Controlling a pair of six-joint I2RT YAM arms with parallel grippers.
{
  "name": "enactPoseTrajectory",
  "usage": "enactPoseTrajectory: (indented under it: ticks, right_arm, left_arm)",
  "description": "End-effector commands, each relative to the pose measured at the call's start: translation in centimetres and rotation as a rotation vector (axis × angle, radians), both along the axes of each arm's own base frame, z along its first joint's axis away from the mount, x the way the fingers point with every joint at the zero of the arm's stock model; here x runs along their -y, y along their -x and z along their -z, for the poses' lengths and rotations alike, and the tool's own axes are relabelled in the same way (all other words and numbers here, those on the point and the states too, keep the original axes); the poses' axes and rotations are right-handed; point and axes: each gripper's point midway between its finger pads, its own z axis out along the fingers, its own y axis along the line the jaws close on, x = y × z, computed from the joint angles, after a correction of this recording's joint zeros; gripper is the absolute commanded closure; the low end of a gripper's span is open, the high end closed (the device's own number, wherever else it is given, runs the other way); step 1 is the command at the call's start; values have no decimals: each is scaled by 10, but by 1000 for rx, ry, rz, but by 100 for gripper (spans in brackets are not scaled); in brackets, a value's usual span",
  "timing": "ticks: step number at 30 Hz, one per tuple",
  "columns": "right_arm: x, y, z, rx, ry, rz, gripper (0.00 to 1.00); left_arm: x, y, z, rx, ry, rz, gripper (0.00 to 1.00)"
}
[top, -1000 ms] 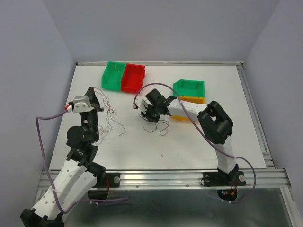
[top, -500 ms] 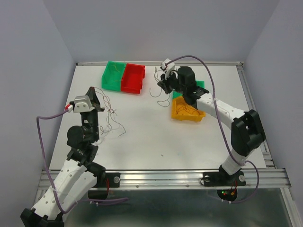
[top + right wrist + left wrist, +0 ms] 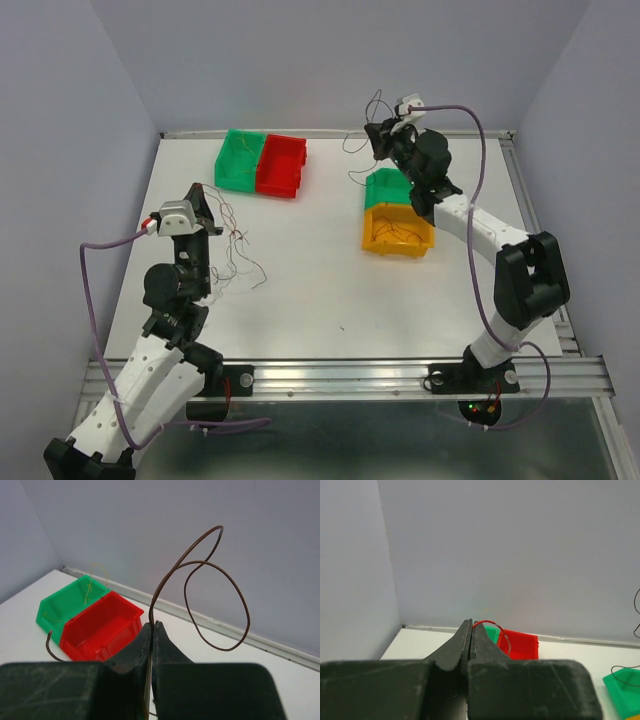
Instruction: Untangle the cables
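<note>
Cables [image 3: 236,252] trail from the left fingers [image 3: 461,642], clamped together on a red strand [image 3: 492,623], apparently down to the tabletop [image 3: 320,290]. The right fingers [image 3: 161,641] pinch a looping brown strand [image 3: 175,568], raised near the right-hand green bin [image 3: 388,188].

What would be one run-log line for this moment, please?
left hand: shut on red wire | right hand: shut on brown wire, aloft | orange bin: wires inside

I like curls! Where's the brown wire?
In the top view, the brown wire is pinched in the right gripper, just right of centre, just beyond the green bin beside the orange bin.
</note>
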Motion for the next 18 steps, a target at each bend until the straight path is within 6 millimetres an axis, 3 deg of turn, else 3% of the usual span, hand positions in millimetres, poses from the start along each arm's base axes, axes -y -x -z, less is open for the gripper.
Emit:
enactPoseTrajectory:
  ticks: [1, 5, 7, 8, 13, 17, 18]
  right_arm:
    - [41, -10, -34, 163, -121, 52, 99]
    - [54, -22, -25, 202, -148, 23, 99]
    - [59, -23, -2, 201, -139, 29, 99]
    - [62, -20, -8, 255, -155, 31, 99]
    - [76, -18, 35, 298, -142, 71, 100]
    - [81, -7, 59, 283, -128, 72, 99]
    - [82, -2, 75, 255, -107, 75, 99]
  left_arm:
    - [0, 2, -7, 40, 16, 6, 97]
    - [0, 4, -9, 47, 14, 11, 97]
    - [1, 4, -9, 47, 12, 16, 97]
    - [1, 4, -8, 48, 12, 18, 97]
    - [3, 4, -8, 49, 7, 28, 97]
    - [2, 4, -8, 48, 8, 25, 97]
    - [2, 5, -8, 48, 9, 24, 97]
